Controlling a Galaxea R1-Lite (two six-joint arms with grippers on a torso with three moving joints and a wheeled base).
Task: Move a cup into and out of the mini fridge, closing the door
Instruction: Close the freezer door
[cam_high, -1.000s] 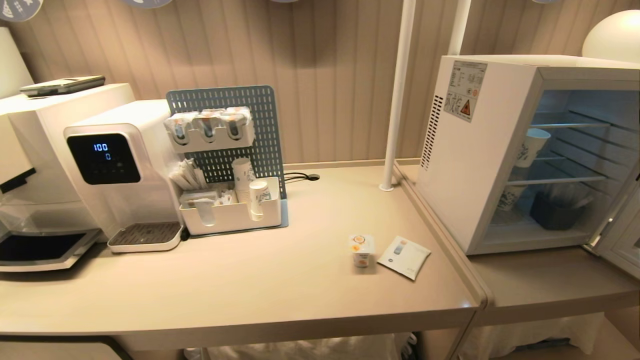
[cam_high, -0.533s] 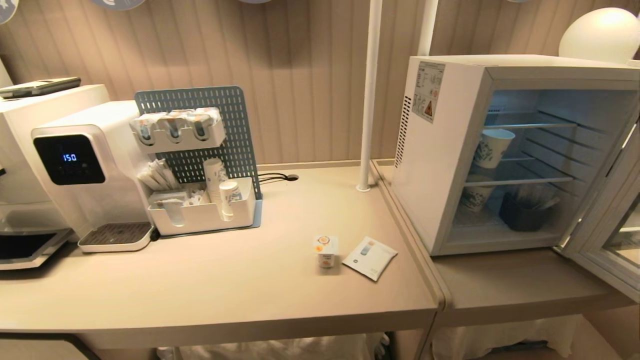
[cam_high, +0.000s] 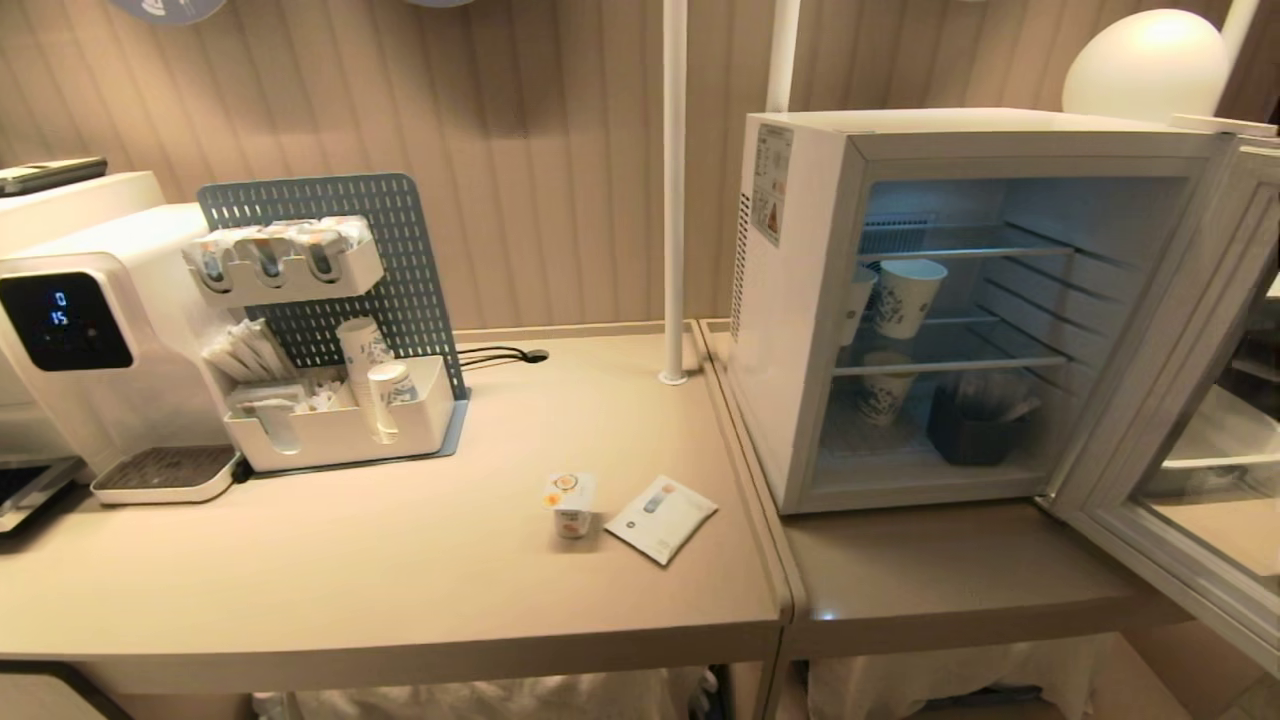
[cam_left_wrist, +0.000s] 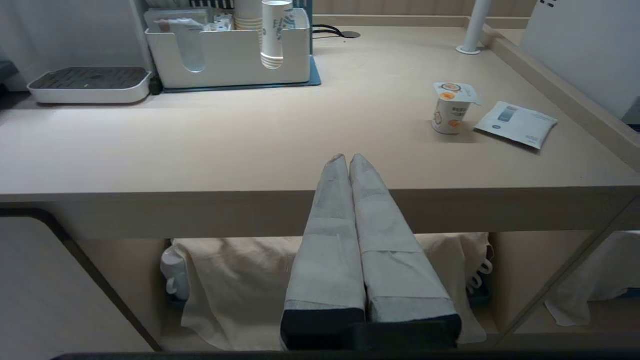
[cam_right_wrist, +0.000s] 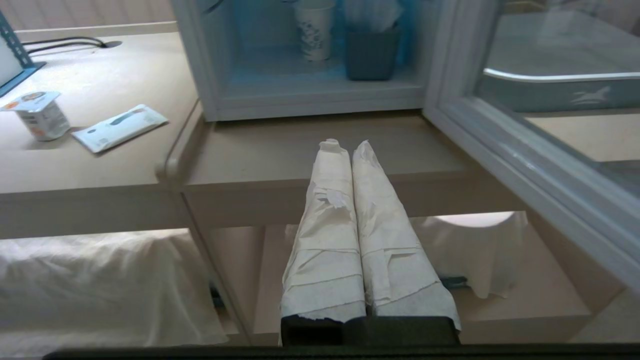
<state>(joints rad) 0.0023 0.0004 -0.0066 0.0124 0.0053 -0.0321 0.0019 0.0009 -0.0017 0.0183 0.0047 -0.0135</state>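
— White plastic, the cup (cam_high: 571, 504): where did it stand?
— Upright on the beige desk (cam_high: 400, 560), just beside a flat paper sachet (cam_high: 661, 517), well apart from the mini fridge (cam_high: 800, 300).
— And the door (cam_high: 1170, 420)?
— It was swung wide open to the right. Inside, three patterned paper cups (cam_high: 905, 296) and a dark holder (cam_high: 968, 432) were on the shelves.
— The arms?
— Both were low before the desk edge. The left gripper (cam_left_wrist: 348, 159) and the right gripper (cam_right_wrist: 344, 146) had their wrapped fingers pressed together, holding nothing.
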